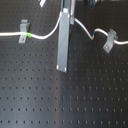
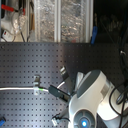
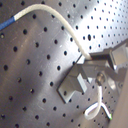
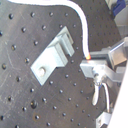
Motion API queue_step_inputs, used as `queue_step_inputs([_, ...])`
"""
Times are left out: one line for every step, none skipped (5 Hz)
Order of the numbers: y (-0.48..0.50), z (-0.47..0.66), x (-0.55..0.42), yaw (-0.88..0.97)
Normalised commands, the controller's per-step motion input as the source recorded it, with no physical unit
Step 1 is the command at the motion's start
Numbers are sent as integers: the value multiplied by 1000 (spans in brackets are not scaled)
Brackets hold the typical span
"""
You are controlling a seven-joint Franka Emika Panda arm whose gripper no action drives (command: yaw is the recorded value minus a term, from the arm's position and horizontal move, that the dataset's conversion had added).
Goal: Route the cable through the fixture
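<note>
The white cable runs from the first exterior view's left, past its green band, up to my gripper, then on to the right. The fixture is a small grey clip on the table, hidden behind the slim grey strip of my gripper's finger. In the second wrist view its forked top stands just beside the cable, apart from it. My gripper is shut on the cable. The first wrist view shows the fixture, the cable's blue band and the gripper. In the second exterior view the gripper is by the cable.
A squat grey clip holds the cable at the first exterior view's left, and a slanted clip holds it at the right. In the second exterior view, clear bins stand at the back and the white arm base fills the lower right.
</note>
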Motion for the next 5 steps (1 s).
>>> queue_step_inputs([-301, 198, -547, 0])
queue_step_inputs([-262, 161, -594, 0])
queue_step_inputs([5, 1, -21, 0])
queue_step_inputs([314, 305, -21, 11])
queue_step_inputs([298, 584, -152, 111])
